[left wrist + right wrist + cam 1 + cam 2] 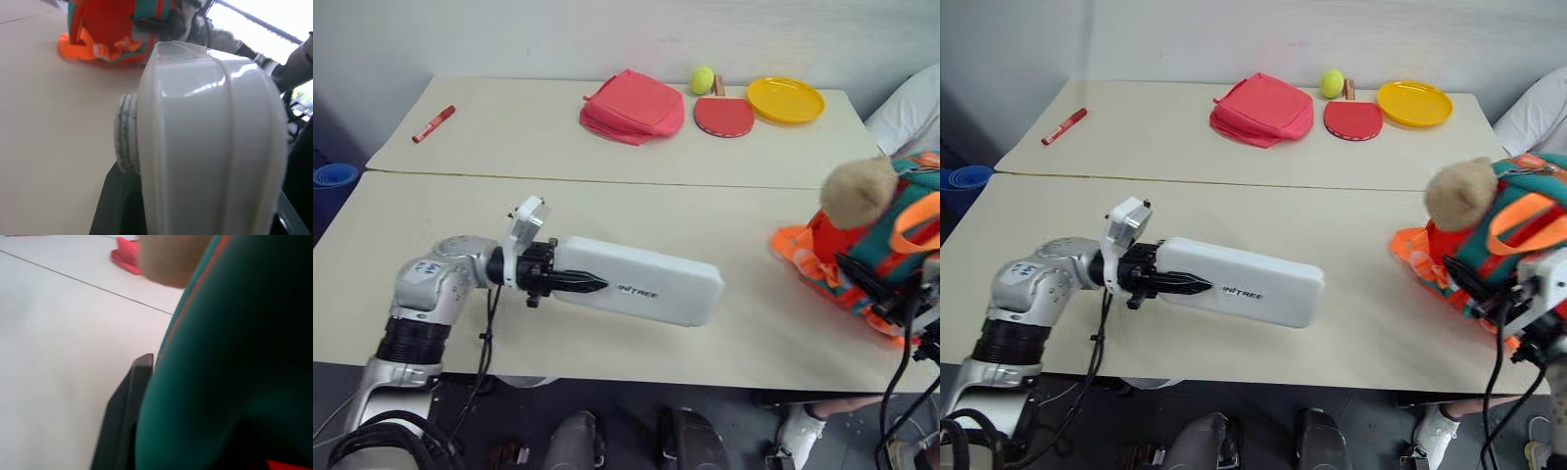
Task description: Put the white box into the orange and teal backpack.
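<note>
Two pale tables (607, 137) pushed together carry the work, and the white box (641, 279) is already off the surface, clamped at one end by the left gripper (578, 283) and held out level toward the orange and teal backpack (1498, 250), still well apart from it. The right gripper (128, 406) has closed on the backpack's teal fabric (plush bear (858, 192) on top). By my reading, carrying the box across and sliding it in remains.
</note>
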Controlling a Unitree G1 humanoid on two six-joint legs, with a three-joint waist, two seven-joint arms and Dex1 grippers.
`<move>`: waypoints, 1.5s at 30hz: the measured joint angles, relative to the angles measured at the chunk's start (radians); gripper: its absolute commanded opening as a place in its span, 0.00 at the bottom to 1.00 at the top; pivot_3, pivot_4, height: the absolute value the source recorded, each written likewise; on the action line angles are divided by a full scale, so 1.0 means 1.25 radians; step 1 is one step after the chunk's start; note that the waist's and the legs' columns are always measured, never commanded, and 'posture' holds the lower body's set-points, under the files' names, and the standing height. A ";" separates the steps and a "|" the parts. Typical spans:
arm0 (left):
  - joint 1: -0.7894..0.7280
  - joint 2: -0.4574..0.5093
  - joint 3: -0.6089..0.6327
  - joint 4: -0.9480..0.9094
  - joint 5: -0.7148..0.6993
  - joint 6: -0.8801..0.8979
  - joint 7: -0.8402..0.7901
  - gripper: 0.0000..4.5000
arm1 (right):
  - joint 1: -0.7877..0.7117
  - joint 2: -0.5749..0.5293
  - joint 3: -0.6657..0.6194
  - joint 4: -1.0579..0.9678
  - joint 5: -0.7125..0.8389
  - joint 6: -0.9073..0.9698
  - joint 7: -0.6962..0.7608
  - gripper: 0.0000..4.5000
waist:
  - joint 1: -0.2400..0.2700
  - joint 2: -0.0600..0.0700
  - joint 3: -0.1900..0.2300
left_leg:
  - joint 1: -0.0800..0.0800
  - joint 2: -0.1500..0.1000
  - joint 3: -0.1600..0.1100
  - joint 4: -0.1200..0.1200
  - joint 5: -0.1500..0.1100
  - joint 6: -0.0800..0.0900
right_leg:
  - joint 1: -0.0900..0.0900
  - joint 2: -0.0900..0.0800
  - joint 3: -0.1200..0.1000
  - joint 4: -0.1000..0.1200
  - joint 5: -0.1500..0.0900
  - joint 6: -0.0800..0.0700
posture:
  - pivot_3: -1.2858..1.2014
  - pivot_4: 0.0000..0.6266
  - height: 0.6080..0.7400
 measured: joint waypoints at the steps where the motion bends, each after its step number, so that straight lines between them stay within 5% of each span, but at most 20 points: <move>1: 0.008 0.014 0.001 0.000 0.005 -0.003 -0.003 0.29 | -0.011 0.008 0.015 -0.003 0.005 0.006 -0.004 0.00 | -0.001 0.000 0.000 | 0.000 0.000 0.000 0.000 0.000 0.000 | 0.000 0.000 0.000 0.000 0.000 0.000 | 0.52 0.24 1.00; 12: 0.030 -0.035 0.170 0.139 -0.005 -0.078 0.097 0.29 | -0.195 0.110 0.300 -0.128 0.023 0.088 -0.001 0.00 | -0.011 0.000 0.001 | -0.001 0.001 0.000 0.001 0.000 -0.001 | -0.001 0.000 -0.001 0.003 0.000 0.000 | 0.52 0.24 1.00; 16: 0.049 -0.014 0.186 0.154 -0.010 -0.040 0.097 0.29 | -0.219 0.098 0.359 -0.261 0.159 0.213 -0.005 0.00 | -0.012 0.000 0.001 | -0.004 0.001 0.000 0.001 0.000 -0.001 | -0.002 0.000 -0.002 0.003 0.000 0.000 | 0.52 0.24 1.00; 21: 0.061 0.003 0.258 0.138 -0.058 0.029 0.131 0.29 | -0.055 -0.118 0.277 -0.423 0.479 0.411 0.016 0.00 | 0.003 -0.003 0.002 | -0.005 0.000 -0.003 0.004 -0.005 0.004 | 0.001 -0.001 -0.003 -0.002 0.000 0.000 | 0.52 0.24 1.00; 25: 0.107 0.034 0.312 0.084 -0.088 0.046 0.130 0.29 | 0.052 -0.274 0.139 -0.400 0.573 0.511 0.091 0.00 | 0.002 -0.006 0.003 | -0.003 0.000 -0.003 0.004 -0.007 0.006 | 0.006 -0.002 -0.003 -0.010 0.003 0.005 | 0.52 0.24 1.00; 31: 0.142 0.035 0.343 -0.003 -0.146 0.077 0.140 0.29 | 0.018 -0.263 0.104 -0.310 0.540 0.505 0.076 0.00 | 0.005 -0.007 0.003 | -0.004 0.000 -0.004 0.004 -0.007 -0.001 | 0.003 -0.003 -0.003 -0.009 0.004 0.005 | 0.52 0.24 1.00; 38: 0.100 0.092 0.489 -0.028 -0.293 0.174 0.212 0.29 | -0.002 -0.210 0.147 -0.334 0.546 0.505 0.026 0.00 | 0.004 -0.007 0.004 | -0.004 0.000 -0.004 0.004 -0.005 0.001 | 0.003 -0.003 -0.003 -0.008 0.003 0.004 | 0.52 0.24 1.00; 41: 0.103 0.159 0.497 -0.070 -0.373 0.270 0.203 0.29 | -0.021 -0.207 0.166 -0.335 0.545 0.505 0.013 0.00 | 0.002 -0.007 0.004 | -0.004 -0.001 -0.004 0.004 -0.005 0.002 | 0.003 -0.003 -0.003 -0.007 0.003 0.004 | 0.52 0.24 1.00; 45: 0.120 0.152 0.484 -0.171 -0.433 0.299 0.205 0.29 | -0.032 -0.201 0.187 -0.334 0.538 0.506 0.009 0.00 | 0.007 -0.007 0.004 | -0.004 0.000 -0.004 0.004 -0.005 0.000 | 0.003 -0.003 -0.003 -0.008 0.003 0.004 | 0.52 0.24 1.00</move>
